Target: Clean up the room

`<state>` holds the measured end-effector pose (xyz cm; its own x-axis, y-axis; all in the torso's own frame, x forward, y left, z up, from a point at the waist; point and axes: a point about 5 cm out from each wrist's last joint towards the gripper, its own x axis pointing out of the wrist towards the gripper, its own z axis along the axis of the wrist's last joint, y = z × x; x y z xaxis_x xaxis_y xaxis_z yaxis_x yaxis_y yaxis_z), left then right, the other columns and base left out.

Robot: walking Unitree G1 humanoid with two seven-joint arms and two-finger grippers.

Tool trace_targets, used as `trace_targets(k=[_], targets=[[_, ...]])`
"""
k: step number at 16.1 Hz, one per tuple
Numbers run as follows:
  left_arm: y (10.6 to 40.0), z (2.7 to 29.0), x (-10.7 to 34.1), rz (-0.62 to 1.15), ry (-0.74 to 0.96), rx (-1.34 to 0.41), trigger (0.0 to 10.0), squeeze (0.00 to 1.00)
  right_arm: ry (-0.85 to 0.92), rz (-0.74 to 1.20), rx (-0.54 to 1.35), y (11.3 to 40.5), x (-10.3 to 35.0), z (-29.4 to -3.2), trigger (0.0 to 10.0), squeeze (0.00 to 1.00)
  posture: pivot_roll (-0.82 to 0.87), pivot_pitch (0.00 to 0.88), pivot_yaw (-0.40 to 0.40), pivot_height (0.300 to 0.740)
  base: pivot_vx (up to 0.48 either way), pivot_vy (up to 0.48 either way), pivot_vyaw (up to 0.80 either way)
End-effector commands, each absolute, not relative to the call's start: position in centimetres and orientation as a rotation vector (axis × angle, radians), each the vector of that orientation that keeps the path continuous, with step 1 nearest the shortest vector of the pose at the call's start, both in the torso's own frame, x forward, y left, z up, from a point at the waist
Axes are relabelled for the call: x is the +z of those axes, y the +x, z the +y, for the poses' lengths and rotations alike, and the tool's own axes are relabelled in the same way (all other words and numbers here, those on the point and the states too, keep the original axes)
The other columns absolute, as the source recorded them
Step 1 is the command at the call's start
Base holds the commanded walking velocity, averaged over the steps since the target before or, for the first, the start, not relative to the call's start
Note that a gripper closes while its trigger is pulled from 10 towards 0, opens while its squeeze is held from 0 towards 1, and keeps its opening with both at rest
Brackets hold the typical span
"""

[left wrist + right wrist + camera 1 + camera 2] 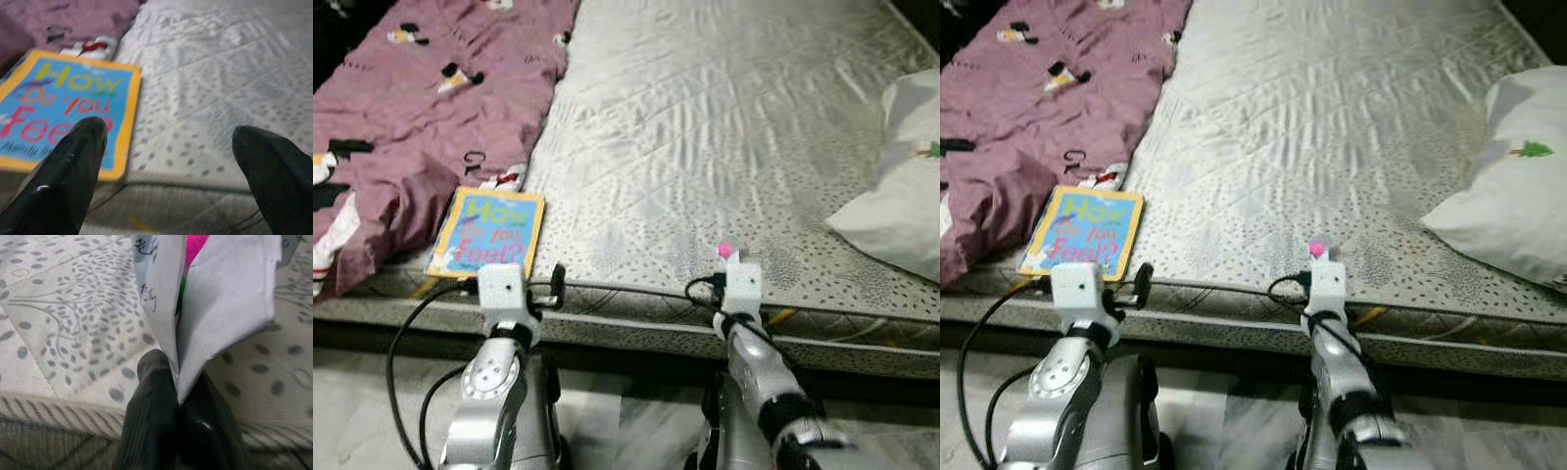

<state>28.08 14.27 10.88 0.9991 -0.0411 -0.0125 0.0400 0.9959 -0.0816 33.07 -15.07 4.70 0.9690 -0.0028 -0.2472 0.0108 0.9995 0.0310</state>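
A children's book (486, 233) with a blue cover and yellow border lies flat on the mattress (724, 117) near its front edge, beside a purple blanket (401, 108). My left gripper (168, 147) is open, hovering at the mattress edge just right of the book (63, 105). My right gripper (178, 382) is shut on a folded white paper (215, 298) with handwriting and pink and green inside. The paper's pink tip (725, 251) pokes up above the right wrist at the mattress's front edge.
A white pillow (901, 196) with a small green tree print lies at the right of the mattress. The purple blanket is bunched over the left side. Grey floor (607, 411) runs below the bed edge, with black cables along my arms.
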Motion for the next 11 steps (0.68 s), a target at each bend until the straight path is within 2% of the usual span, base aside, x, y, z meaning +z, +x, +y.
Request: trace_targets(k=[1,3,6,9,10,11], targets=[[28.0,14.4,10.3,0.03,-0.091,-0.042,10.0,0.0,0.073,0.241,-0.01,32.7,4.5,-15.2,0.0,0.0,0.01,0.104,0.008,0.531,0.0,0.0,0.0],[28.2,14.6,10.3,0.02,-0.085,-0.028,10.0,0.0,0.127,0.151,-0.03,31.8,5.5,-15.6,0.0,0.0,-0.01,0.104,0.017,0.531,0.0,0.0,0.0],[28.3,14.6,10.2,0.022,-0.099,-0.028,10.0,0.0,0.085,0.081,-0.023,30.6,5.5,-16.0,0.0,0.0,-0.02,0.111,0.022,0.531,0.0,0.0,0.0],[28.2,14.4,10.1,0.02,-0.079,-0.027,10.0,0.0,0.066,0.051,0.0,30.6,6.0,-15.6,0.0,0.0,-0.03,0.118,0.021,0.531,0.0,0.0,0.0],[28.2,14.3,10.1,0.019,-0.072,-0.022,10.0,0.0,0.025,0.053,-0.005,30.6,6.3,-15.6,9.9,0.0,-0.03,0.123,0.016,0.531,0.0,0.0,0.0],[28.1,14.5,10.0,0.02,-0.068,-0.006,10.0,0.0,0.027,0.045,0.028,30.5,7.2,-15.3,10.0,0.0,-0.03,0.123,0.016,0.531,0.0,0.0,0.0]])
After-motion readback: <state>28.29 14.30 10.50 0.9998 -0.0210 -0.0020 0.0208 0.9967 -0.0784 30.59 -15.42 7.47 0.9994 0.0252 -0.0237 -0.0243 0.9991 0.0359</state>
